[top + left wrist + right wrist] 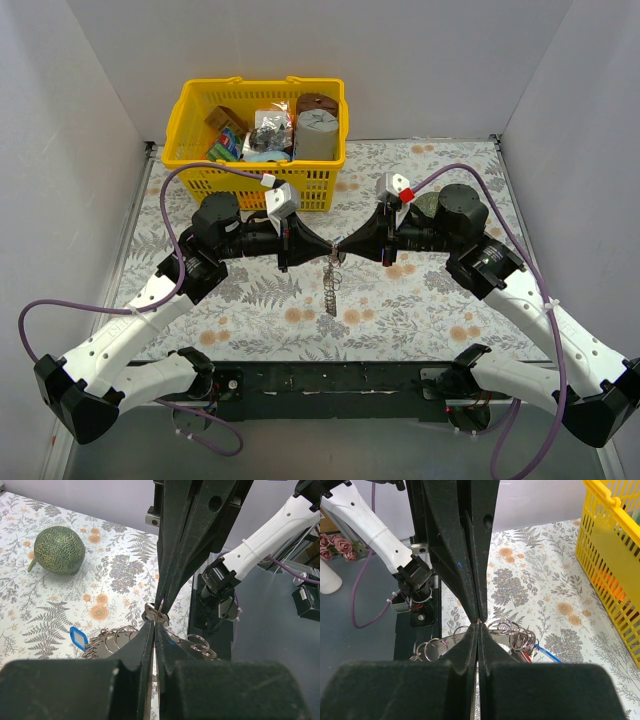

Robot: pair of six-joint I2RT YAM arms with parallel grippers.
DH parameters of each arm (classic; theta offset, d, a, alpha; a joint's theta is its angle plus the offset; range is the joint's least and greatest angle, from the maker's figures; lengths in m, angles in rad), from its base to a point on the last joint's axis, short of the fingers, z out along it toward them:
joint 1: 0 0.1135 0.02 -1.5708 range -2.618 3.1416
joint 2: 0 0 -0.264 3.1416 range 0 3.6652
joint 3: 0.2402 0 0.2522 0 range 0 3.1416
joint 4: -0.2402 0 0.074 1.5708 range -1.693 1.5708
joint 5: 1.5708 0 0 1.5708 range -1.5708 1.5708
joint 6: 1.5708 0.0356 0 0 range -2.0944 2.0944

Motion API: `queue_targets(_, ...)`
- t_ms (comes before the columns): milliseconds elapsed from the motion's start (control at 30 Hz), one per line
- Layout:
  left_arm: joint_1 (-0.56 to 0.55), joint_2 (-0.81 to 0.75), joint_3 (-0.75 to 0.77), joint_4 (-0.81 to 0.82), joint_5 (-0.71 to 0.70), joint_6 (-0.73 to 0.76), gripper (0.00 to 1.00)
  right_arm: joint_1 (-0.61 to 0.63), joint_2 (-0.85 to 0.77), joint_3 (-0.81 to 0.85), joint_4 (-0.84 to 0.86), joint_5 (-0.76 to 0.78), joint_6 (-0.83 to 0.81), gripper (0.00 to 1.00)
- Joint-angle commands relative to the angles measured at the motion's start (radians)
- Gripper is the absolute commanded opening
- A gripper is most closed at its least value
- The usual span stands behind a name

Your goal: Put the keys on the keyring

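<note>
Silver-grey metal forms the keyring (332, 283), which reads here as a bunch of linked wire loops. In the top view it hangs as a short chain from the point where the two arms meet, above the middle of the worktop (420, 300). In the wrist views the loops fan out to either side below the fingertips. One of the keys (78, 636) is blue-headed with a pale centre and lies at the left edge of the bunch in the left wrist view; I cannot make out its blade.

The left gripper (154, 626) has its jaws pressed together; the right gripper (478, 629) is likewise closed. The two meet tip to tip, and I read both as pinching a small top loop of the keyring between them.

The yellow basket (190, 170) is a slotted plastic basket standing at the far edge of the worktop, behind the left arm and well apart from the keyring. In it are a grey cylinder (316, 135), upright at the right side; a brown round object (318, 102) behind it; a clear bag (270, 128) of dark small parts in the centre; and blue and green packets (228, 148) at the left.

The green netted melon (55, 550) rests on the floral worktop, apart from the keyring.
</note>
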Motion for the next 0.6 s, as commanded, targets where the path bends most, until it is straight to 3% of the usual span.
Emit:
queue_targets(0,-0.001,-0.018,0.024,0.062,0.003,-0.004,0.00,0.000,-0.003,-0.013,0.034,-0.011,0.009,0.01)
queue_targets(567,-0.001,-0.044,0.004,0.069,0.021,0.005,0.00,-0.001,-0.028,-0.045,0.057,0.061,0.032,0.01)
